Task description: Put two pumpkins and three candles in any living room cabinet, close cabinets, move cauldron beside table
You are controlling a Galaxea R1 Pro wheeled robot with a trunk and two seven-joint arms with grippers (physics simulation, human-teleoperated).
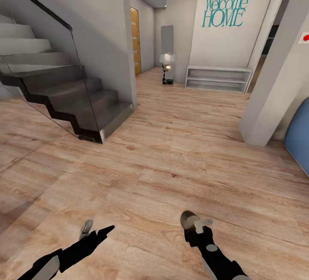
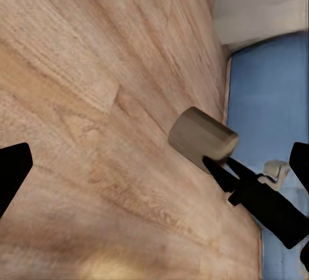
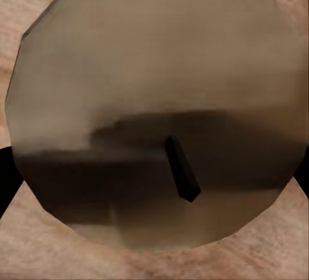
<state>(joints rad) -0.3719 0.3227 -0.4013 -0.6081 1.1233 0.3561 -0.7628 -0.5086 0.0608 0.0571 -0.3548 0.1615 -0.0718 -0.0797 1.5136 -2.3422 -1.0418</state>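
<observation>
Head view: the robot stands in a hallway by the stairs [image 1: 64,99]; the right end effector [image 1: 195,224] grips a candle [image 1: 189,219], the left end effector [image 1: 96,230] hangs released. Judged, it should carry steadily toward a cabinet.

Left wrist view: the candle [image 2: 201,137] shows side-on over the floor [image 2: 96,100].

Right wrist view: the candle [image 3: 154,87] shows its wick [image 3: 182,177], clamped between dark fingers [image 3: 5,170].

One candle [image 3: 154,100], one staircase [image 1: 64,95], one shelf [image 1: 218,79]

A staircase [image 1: 64,95] is set at the left, a pillar [image 1: 274,82] at the right. A low shelf [image 1: 219,78] is placed against the far wall. A candle [image 1: 187,219] is held in the right claw [image 1: 195,224] above the floor [image 1: 163,159].
</observation>
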